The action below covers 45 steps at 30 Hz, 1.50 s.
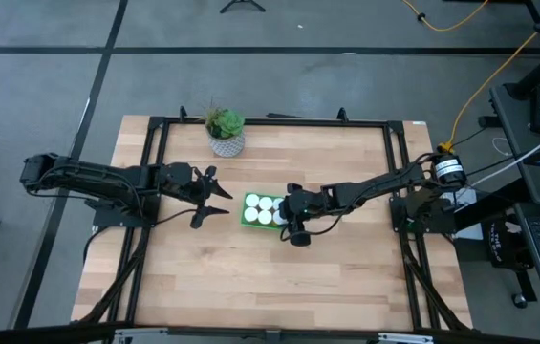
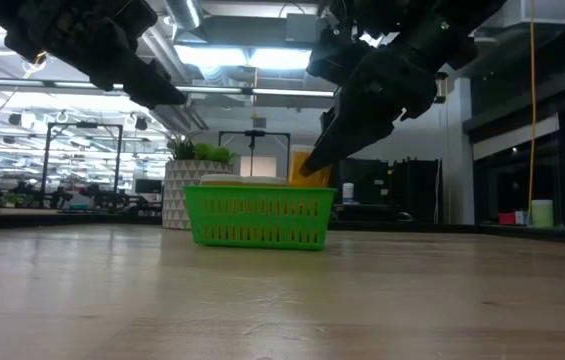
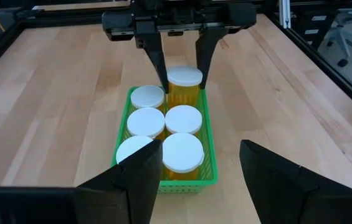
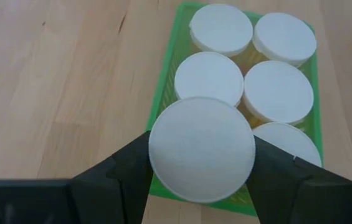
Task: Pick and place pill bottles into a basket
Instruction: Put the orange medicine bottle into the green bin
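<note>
- I'm holding my right gripper [image 1: 282, 209] right over the near end of the green basket [image 3: 209, 160], fingers [image 3: 157, 56] clamped on the sixth pill bottle [image 3: 184, 87].
- That bottle is sitting between my two fingers with its white cap [image 4: 201, 149] up, and its orange body is showing just above the basket rim in the low view.
- Below and beyond my right fingertips, five other pill bottles [image 4: 278, 92] are standing upright in the basket, packed in two rows, caps nearly touching.
- The slot directly under my held bottle is the one corner of the basket showing no cap.
- I can't tell whether the held bottle is touching the basket floor.
- My left gripper [image 1: 210, 198] is hanging on the far side of the basket from my right one, near it but apart, fingers spread wide and gripping nothing.
- From my left wrist, the basket is lying straight ahead between my open fingers [image 3: 135, 180], with my right gripper at its far end.
- A potted plant [image 1: 225, 130] is standing on the wooden table [image 1: 250, 277] beyond the basket, well apart from both my grippers.
</note>
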Tool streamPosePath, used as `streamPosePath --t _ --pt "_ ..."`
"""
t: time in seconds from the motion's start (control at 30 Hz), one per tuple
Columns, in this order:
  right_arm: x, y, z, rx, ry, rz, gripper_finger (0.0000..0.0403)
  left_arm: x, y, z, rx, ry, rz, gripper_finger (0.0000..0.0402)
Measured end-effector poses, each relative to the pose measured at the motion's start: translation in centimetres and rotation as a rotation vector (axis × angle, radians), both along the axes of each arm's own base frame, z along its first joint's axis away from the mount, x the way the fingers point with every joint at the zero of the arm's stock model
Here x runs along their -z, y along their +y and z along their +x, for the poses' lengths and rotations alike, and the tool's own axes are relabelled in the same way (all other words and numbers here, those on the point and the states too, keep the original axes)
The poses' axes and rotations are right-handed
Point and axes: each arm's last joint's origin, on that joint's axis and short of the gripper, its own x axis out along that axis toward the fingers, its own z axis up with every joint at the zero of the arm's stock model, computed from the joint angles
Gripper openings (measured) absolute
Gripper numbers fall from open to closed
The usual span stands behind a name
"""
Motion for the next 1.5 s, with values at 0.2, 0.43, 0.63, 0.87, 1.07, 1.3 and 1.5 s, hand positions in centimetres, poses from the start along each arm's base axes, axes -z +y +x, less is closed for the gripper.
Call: streamPosePath --t 0.2,0.43,0.63,0.87,1.07,1.3,1.5 --pt "0.0 0.0 0.0 0.002 0.0 0.002 0.0218 0.0 0.0 0.0 0.0 0.0 0.0 0.021" --pt "0.4 0.0 0.1 -0.004 0.008 -0.005 0.0218 0.0 0.0 0.0 0.0 0.002 -0.001 0.021" --pt "0.3 0.0 0.1 -0.004 0.006 -0.004 0.0218 0.0 0.0 0.0 0.0 0.003 -0.001 0.021" --pt "1.3 0.1 0.5 -0.01 0.02 -0.012 0.0218 0.0 0.0 0.0 0.0 0.004 -0.001 0.021" --pt "1.2 0.1 0.5 -0.01 0.011 -0.011 0.0218 0.1 0.0 0.0 0.0 0.007 -0.001 0.021" --pt "1.2 0.1 0.5 -0.011 0.011 -0.012 0.0218 0.1 0.0 0.0 0.0 0.007 0.0 0.021" --pt "1.2 0.1 0.5 -0.01 0.011 -0.012 0.0219 0.1 0.0 0.0 0.0 0.007 0.0 0.021"
